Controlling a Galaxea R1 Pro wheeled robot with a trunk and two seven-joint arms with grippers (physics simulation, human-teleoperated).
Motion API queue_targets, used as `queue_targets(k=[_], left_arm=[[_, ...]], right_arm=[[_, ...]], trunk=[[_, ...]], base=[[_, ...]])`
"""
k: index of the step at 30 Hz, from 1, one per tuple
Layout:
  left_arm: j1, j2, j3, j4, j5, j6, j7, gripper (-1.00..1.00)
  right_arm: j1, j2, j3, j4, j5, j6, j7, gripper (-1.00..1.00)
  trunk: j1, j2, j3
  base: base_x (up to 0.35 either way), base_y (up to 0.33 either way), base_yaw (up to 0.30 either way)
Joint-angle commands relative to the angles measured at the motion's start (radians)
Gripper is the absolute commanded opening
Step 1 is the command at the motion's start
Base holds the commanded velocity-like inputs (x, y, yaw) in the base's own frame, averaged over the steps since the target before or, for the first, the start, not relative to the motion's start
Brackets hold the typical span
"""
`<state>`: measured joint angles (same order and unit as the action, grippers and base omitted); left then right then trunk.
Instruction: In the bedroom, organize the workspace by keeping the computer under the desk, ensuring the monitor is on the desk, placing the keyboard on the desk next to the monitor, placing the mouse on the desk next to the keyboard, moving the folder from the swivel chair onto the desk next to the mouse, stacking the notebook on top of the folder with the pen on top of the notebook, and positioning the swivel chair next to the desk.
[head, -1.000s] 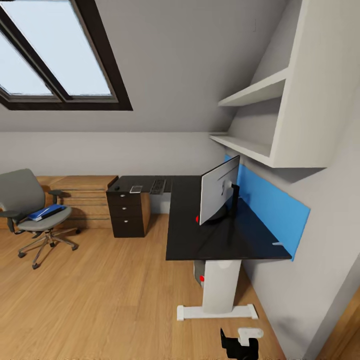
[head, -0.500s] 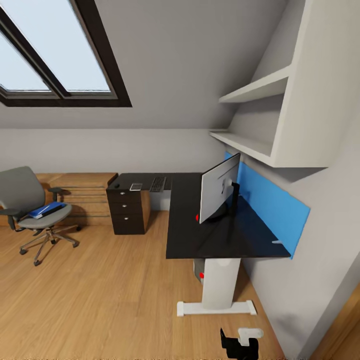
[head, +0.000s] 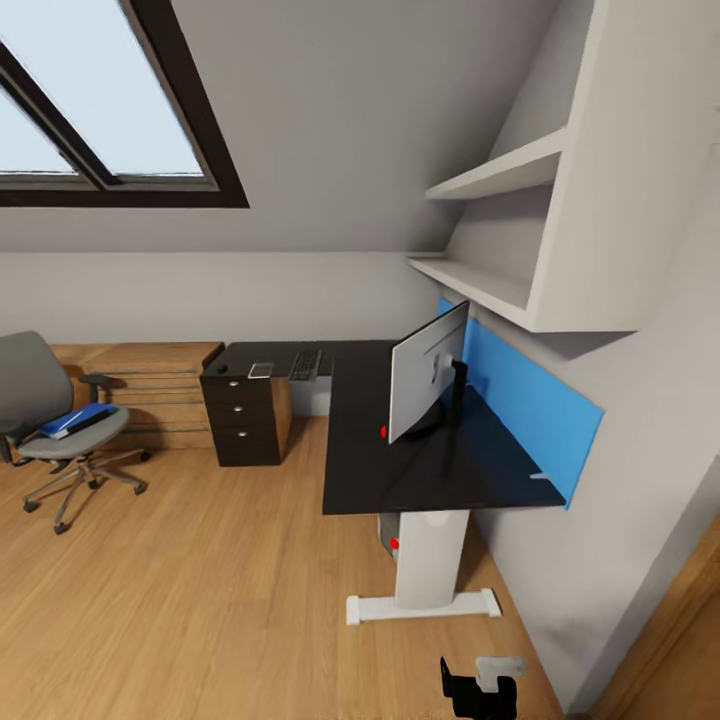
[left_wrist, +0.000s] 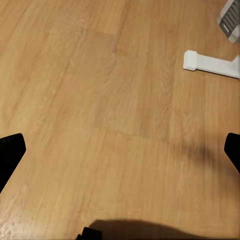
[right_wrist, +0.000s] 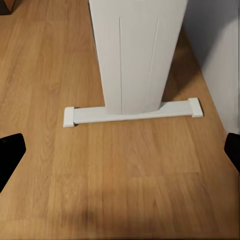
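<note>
Wide open at the left gripper (left_wrist: 120, 150), with nothing held: black fingertips (left_wrist: 11, 150) far apart over bare wood floor (left_wrist: 100, 100). Beyond them, one end of the white foot bar (left_wrist: 207, 63) and a grey corner, probably of the computer (left_wrist: 231, 17).

Likewise spread to full width and empty at the right gripper (right_wrist: 120, 150), low above the floor, facing the white pedestal leg (right_wrist: 137, 50) and the whole foot bar (right_wrist: 131, 114) close ahead.

From the head view, further out:

- Glossy black desk (head: 400, 475) along the right wall, against a blue panel (head: 520, 400), below white shelves (head: 490, 230).
- Monitor (head: 425, 375) upright on the desk, edge-on, silver back towards the camera, red dot at its lower corner.
- Computer (head: 388, 535) on the floor under the desktop, tucked behind the pedestal leg (red light on its front just visible).
- Keyboard (head: 305, 364) flat on the far wing of the desk, well apart from the monitor.
- Notebook (head: 261, 370) just beside the keyboard, above a dark drawer unit (head: 245, 425).
- Small dark spot near the far corner, apparently the mouse (head: 221, 368), too small to be sure.
- Swivel chair (head: 30, 385) well apart from the desk, out on the floor in front of low oak shelving (head: 150, 385).
- Blue folder (head: 72, 420) lying on the chair seat.
- Black-framed skylight (head: 190, 110) in the sloped ceiling above.
</note>
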<state>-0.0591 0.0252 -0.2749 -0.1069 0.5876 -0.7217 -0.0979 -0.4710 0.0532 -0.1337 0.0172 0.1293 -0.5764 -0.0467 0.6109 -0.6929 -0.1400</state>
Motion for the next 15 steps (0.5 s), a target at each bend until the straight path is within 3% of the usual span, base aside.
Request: queue_targets(k=[1,8,15], left_arm=[[-0.001,0.0,-0.001,0.001,0.011,-0.002,-0.009,1.0],[-0.001,0.001,0.011,0.007,0.011,0.0,-0.005,1.0],[-0.001,-0.002,0.043,0.009,0.009,-0.002,-0.006,1.0]], right_arm=[[-0.001,0.0,-0.007,0.002,0.011,-0.004,-0.005,1.0],[0.004,0.0,-0.007,0.001,0.012,-0.006,-0.005,1.0],[0.005,0.001,-0.007,0.002,0.012,-0.006,-0.005,1.0]], trunk=[[-0.004,0.006,0.0],[-0.031,0.055,0.015],[-0.031,0.055,0.012]], base=[[0.0,0.0,-0.13],[0.0,0.0,-0.134],[0.0,0.0,-0.064]])
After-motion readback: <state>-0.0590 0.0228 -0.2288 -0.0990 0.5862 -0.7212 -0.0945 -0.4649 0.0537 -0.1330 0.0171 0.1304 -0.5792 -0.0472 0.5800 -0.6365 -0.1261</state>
